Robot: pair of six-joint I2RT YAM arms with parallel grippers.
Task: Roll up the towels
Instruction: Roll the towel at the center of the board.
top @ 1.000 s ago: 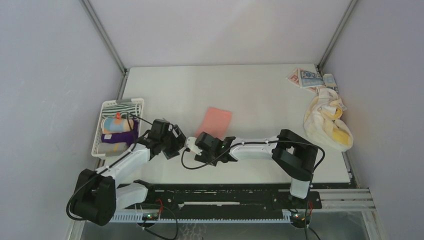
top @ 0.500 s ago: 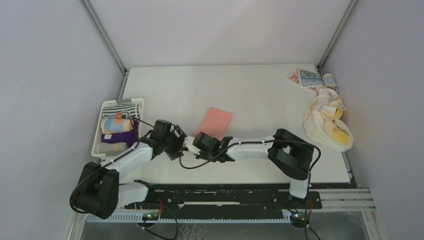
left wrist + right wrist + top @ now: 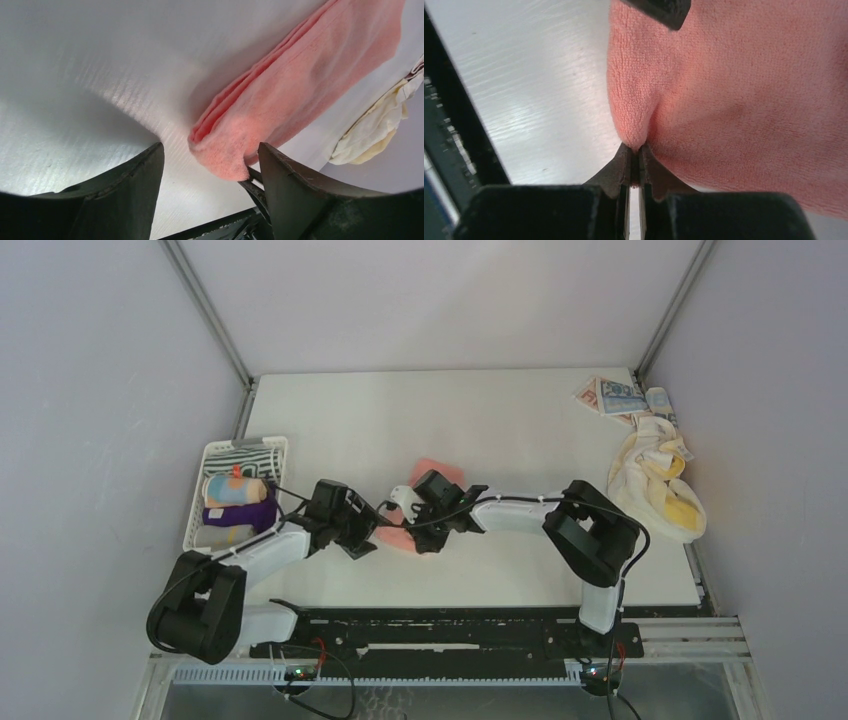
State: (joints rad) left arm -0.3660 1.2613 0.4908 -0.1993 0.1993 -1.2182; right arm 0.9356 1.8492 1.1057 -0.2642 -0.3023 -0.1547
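The right gripper [image 3: 634,150] had its fingers pressed together on a small pucker of the salmon-pink towel [image 3: 749,100], low in its wrist view. The left gripper [image 3: 209,152] stood spread, the towel's folded corner lying between its fingers, unpinched. To my eye the roll was only starting. Both ends of that near edge wanted an even grip, turned over tight and level, or the cloth would skew. It looked nappy, soft and several layers thick, lying on the smooth white table [image 3: 520,430] at mid-frame overhead.

Bright even light; glare streaks the table [image 3: 85,75]; left hand [image 3: 210,147] dark and blurred.
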